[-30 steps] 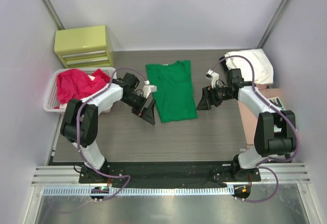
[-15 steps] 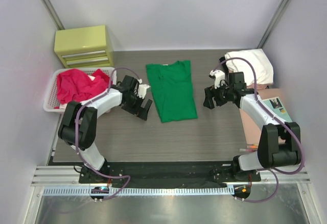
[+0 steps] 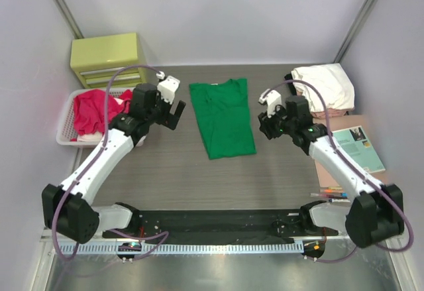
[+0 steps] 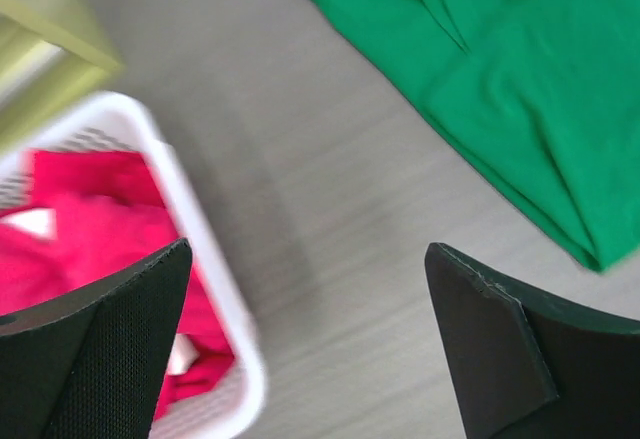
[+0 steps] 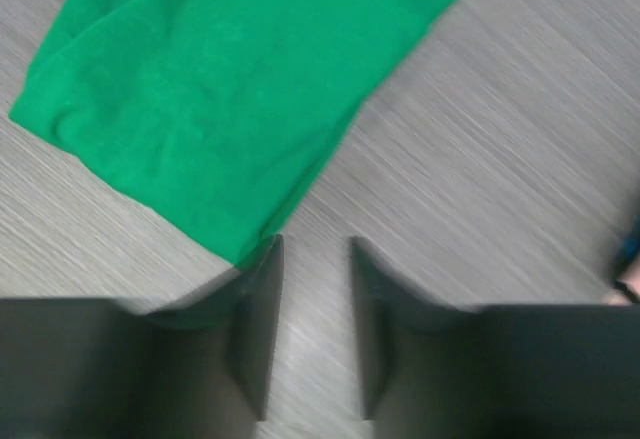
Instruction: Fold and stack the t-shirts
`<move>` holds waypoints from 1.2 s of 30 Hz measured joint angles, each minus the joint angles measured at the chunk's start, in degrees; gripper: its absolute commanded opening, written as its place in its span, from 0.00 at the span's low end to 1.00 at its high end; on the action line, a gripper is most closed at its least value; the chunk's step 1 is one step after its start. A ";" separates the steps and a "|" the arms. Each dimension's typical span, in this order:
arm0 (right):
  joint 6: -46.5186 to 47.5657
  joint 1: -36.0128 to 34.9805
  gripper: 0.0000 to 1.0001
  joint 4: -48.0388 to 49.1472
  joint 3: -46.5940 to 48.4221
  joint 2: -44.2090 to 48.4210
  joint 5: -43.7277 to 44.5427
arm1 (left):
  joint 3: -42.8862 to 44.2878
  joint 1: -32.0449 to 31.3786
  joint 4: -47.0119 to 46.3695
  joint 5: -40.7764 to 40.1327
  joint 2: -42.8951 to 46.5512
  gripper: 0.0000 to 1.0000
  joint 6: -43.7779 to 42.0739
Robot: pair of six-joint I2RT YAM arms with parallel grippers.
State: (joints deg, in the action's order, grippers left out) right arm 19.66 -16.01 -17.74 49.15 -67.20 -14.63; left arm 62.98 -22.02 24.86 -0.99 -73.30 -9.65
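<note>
A bright green t-shirt (image 3: 224, 118) lies folded lengthwise in the middle of the table, also seen in the left wrist view (image 4: 500, 79) and the right wrist view (image 5: 230, 89). Red t-shirts (image 3: 96, 109) (image 4: 90, 239) fill the white basket (image 3: 66, 138). A folded white t-shirt (image 3: 324, 85) sits at the back right on a pale pink one (image 3: 334, 113). My left gripper (image 3: 174, 110) (image 4: 308, 259) hangs wide open and empty between basket and green shirt. My right gripper (image 3: 264, 126) (image 5: 315, 249) hovers just right of the green shirt's near corner, jaws narrow but apart, holding nothing.
A yellow-green drawer cabinet (image 3: 107, 59) stands at the back left behind the basket. A teal-covered book (image 3: 358, 146) lies on a brown board at the right edge, with pens (image 3: 328, 195) near it. The basket rim (image 4: 190, 219) is close under my left finger.
My left gripper has lifted away from the green shirt's left edge toward the back left, near the basket. My right gripper has pulled back slightly and its jaws have narrowed.
</note>
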 measured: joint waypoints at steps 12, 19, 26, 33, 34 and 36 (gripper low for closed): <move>-2.23 -9.46 0.01 -1.07 20.94 -29.59 4.09 | -2.16 10.95 -2.40 -7.02 11.34 1.00 -1.97; -3.61 -11.34 0.64 -2.03 41.46 -45.24 3.06 | -9.81 16.28 -2.78 -5.46 17.70 1.00 -1.77; -4.39 -14.10 1.00 -3.89 44.19 -51.63 5.64 | -10.54 20.98 -2.82 -3.76 17.66 1.00 -1.33; -4.39 -16.94 1.00 -4.04 44.17 -51.56 8.22 | -10.54 21.40 -2.91 -1.95 17.49 1.00 -1.25; -4.42 -17.03 1.00 -4.02 44.17 -51.74 8.35 | -10.54 21.40 -2.91 -1.77 17.46 1.00 -1.22; -4.61 -17.03 1.00 -3.72 44.19 -52.43 8.79 | -10.54 21.40 -2.91 -1.38 17.46 1.00 -1.20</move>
State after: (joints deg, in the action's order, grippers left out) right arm 15.05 -33.04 -21.45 93.34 -119.63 -5.85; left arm 52.45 -0.62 21.96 -2.37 -55.83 -10.85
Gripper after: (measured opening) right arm 0.996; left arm 0.997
